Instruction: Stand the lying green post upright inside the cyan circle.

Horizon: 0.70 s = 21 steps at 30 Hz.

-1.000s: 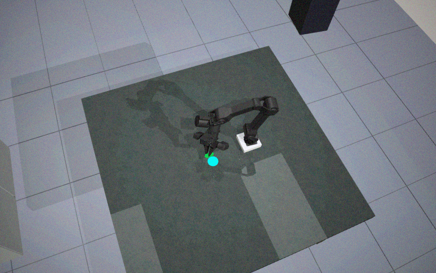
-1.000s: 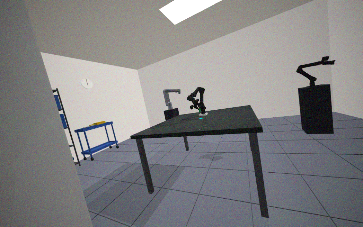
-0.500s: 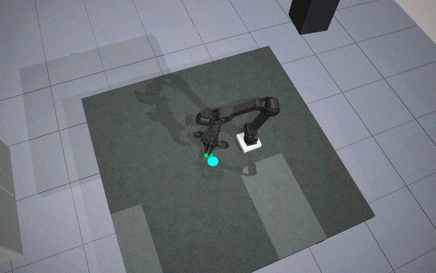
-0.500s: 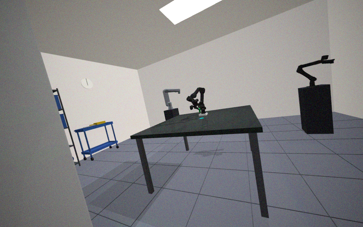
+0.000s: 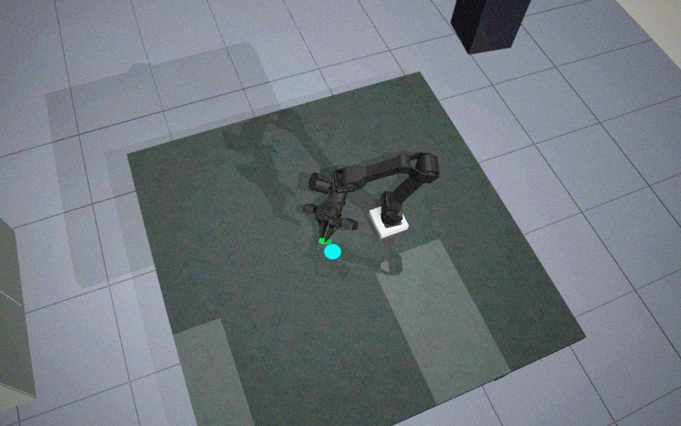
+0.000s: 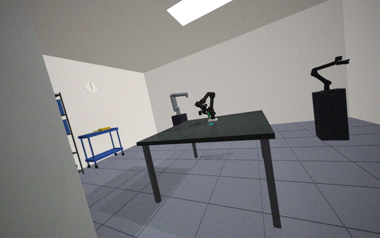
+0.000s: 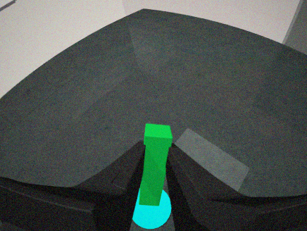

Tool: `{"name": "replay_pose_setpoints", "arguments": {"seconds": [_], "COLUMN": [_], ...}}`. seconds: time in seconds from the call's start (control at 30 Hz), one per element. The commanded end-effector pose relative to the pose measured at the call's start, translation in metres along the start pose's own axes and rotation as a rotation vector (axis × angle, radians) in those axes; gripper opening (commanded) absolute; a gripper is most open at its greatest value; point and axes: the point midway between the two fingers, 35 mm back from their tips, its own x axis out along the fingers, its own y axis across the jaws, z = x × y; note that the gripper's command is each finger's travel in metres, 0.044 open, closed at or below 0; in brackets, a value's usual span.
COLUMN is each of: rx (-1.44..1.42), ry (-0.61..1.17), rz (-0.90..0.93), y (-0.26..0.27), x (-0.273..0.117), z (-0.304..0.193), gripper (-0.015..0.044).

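While pinched in the claw (image 7: 154, 182) | green post (image 7: 154, 163) upright | over cyan circle (image 7: 152, 212)

Landmark: cyan circle (image 5: 332, 251) on the dark table (image 5: 241, 281).
Gripper (image 5: 327, 233): just above-left of the circle, closed on the green post (image 5: 321, 240).
Post: touching the circle's upper-left edge.
Arm base (image 5: 388, 222): right of the circle, apart.
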Motion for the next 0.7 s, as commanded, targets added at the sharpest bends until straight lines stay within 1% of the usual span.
{"name": "replay_pose_setpoints", "arguments": {"seconds": [0.0, 0.67], "rx": [-0.012, -0.043], "ry": [-0.028, -0.162], "rz": [0.001, 0.009], "y": [0.0001, 0.0008], "x": [-0.0015, -0.0095], "z": [0.0008, -0.0011], "gripper": [0.0023, 0.0023]}}
